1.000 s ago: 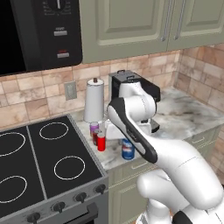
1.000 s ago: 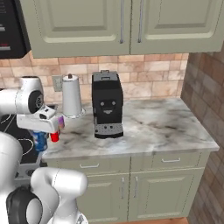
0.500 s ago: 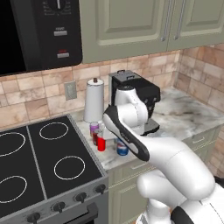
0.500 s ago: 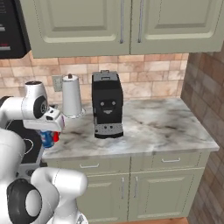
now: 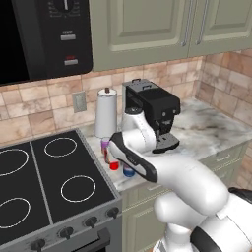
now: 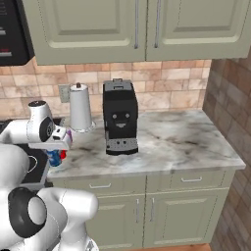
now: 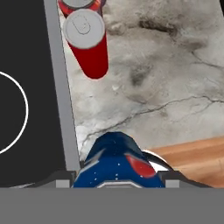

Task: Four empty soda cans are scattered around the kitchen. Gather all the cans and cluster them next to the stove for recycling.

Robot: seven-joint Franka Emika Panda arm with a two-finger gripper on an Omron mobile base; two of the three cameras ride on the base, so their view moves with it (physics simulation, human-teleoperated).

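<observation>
At far left lay the stove (image 5: 49, 182), its black glass top and white ring burners running up to a steel edge, and just beside that edge, on the marble surface (image 5: 206, 128), three gathered cans stood upright close together, among them a purplish-pink can (image 5: 105, 146) at the back near the paper-towel roll (image 5: 105, 114) and a red can (image 7: 87, 41) in front of it, while a blue can (image 7: 117, 162) was held apart from them, nearest the surface's front edge. The robot's hand (image 7: 118, 181) was set directly over the blue can, its two dark fingertips (image 7: 61, 180) flanking the can's sides and apparently gripping it, the can's long axis vertical and in line with the hand's own reach. In the hand view the red can stood a little ahead of the blue one, apart from it, with the stove's rim to the left and the wood floor (image 7: 197, 159) showing past the surface's edge to the right. Further right stood the black coffee machine (image 5: 152, 115), well clear of the cluster. Whether the blue can had its base on the marble could not be told; the next move appeared to turn on carrying it closer to the others and setting it down without nudging the red can.
</observation>
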